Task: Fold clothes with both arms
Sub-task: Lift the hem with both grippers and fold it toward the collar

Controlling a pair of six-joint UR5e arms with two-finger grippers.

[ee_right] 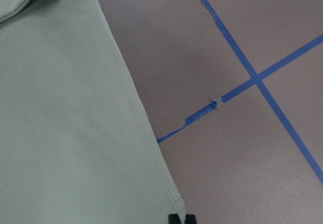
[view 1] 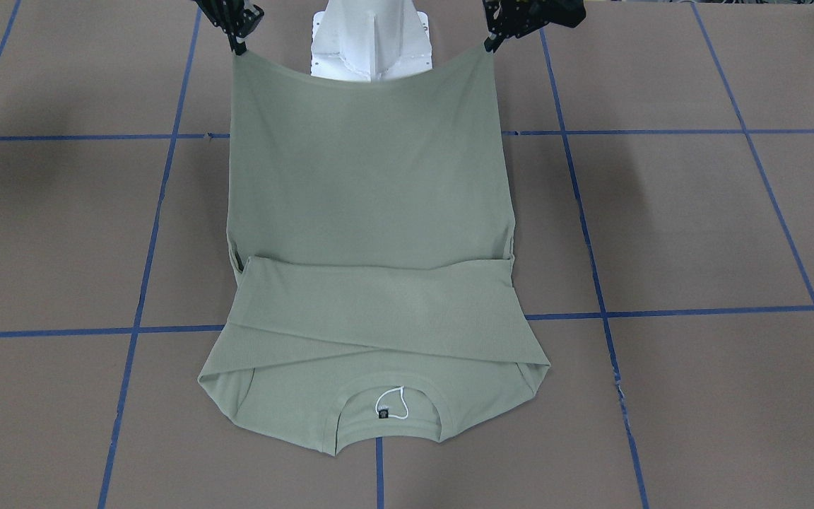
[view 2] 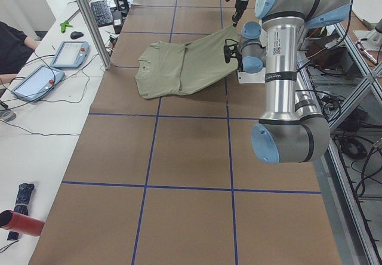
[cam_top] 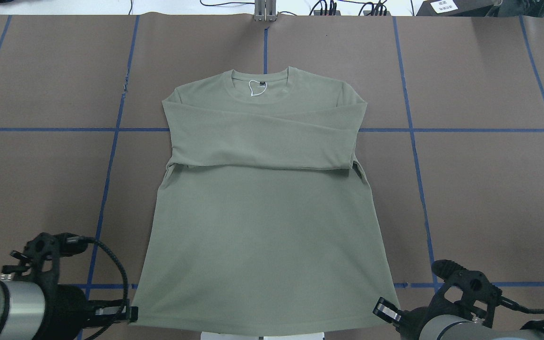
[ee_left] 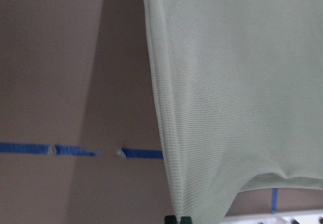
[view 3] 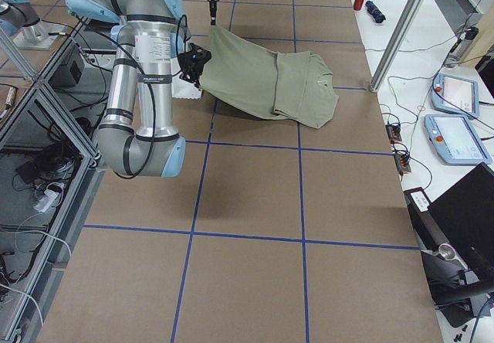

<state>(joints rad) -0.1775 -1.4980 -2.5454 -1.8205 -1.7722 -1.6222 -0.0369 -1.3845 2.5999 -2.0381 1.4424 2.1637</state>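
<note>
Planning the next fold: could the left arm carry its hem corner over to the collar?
Probably yes. The left gripper holds the shirt by a raised hem corner, and only the flat folded sleeves lie between it and the collar. Reach looks plausible, not certain.

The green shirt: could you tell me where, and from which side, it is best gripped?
Grip the shirt at both hem corners, one per arm, from the robot's side: the hem is the free edge nearest it, and the sleeves lie folded across the chest. The left gripper and right gripper pinch there.
</note>
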